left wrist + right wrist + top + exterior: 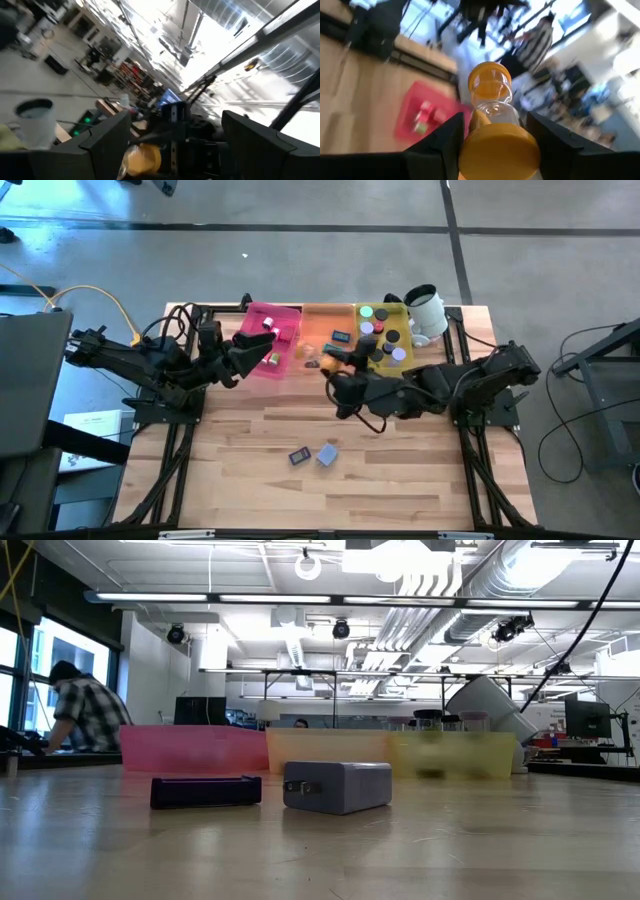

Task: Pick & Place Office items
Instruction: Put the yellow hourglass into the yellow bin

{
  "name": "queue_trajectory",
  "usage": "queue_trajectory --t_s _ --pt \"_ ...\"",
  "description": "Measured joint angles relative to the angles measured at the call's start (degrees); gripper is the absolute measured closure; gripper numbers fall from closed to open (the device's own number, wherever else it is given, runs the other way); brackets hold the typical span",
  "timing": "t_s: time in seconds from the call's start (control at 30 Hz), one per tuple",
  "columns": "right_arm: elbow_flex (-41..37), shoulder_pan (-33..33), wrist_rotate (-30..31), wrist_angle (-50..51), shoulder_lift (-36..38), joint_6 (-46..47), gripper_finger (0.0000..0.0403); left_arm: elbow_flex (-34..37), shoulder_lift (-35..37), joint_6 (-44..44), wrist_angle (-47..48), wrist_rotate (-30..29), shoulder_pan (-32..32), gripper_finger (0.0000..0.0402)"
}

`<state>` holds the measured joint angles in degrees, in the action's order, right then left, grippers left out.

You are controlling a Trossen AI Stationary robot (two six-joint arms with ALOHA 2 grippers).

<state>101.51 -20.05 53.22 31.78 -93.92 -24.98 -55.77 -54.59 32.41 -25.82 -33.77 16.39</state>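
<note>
My right gripper [338, 366] is at the near rim of the orange tray [318, 318] and is shut on a sand timer [490, 95] with orange caps and a clear glass middle. My left gripper [262, 346] hangs open over the pink tray [285, 312], tipped upward; in its wrist view its fingers [107, 137] stand wide apart with nothing between them. A dark blue flat rectangle [205, 790] and a lavender-grey block [337, 786] lie flat on the table, side by side, near its middle. Other sand timers sit in the yellow tray. My right gripper holds the sand timer by its nearer orange cap [497, 150], pinched between the two fingers [447, 142]. The timer lies along the fingers and sticks out ahead of them, its far cap [490, 77] free. It is lifted clear, above the orange tray's near side.
Three trays, pink, orange and yellow [392, 310], stand in a row along the far edge, with a white cup [425, 310] tipped at the far right corner. Small pieces lie in the pink tray [425, 117]. Bare wood spreads over the near half. A person stands beyond the table [85, 715].
</note>
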Motion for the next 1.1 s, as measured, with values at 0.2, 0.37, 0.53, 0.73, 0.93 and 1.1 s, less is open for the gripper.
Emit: queue_trajectory --t_s 0.2,0.37,0.53,0.73,0.93,1.1 --pt "0.0 0.6 0.9 21.2 3.2 23.0 0.0219 0.0 0.0 -2.4 0.1 -0.9 -2.5 0.0096" --pt "0.0 2.7 0.2 39.7 5.5 44.8 0.0219 0.0 0.0 -2.6 2.8 -0.8 -4.1 0.0096" --pt "0.1 7.3 -7.1 48.4 8.0 56.9 0.0219 0.0 0.0 -10.0 6.9 -0.7 -6.1 0.0096" --pt "0.0 17.2 -17.6 51.2 9.6 58.5 0.0219 0.0 0.0 -32.8 10.0 -2.4 -7.8 0.0096" --pt "0.0 32.1 -28.2 54.9 9.7 53.9 0.0219 0.0 0.0 -51.5 11.0 -6.8 -9.5 0.0096" --pt "0.0 43.5 -33.8 53.3 8.3 46.8 0.0219 0.0 0.0 -61.4 11.4 -14.5 -11.8 0.0096"
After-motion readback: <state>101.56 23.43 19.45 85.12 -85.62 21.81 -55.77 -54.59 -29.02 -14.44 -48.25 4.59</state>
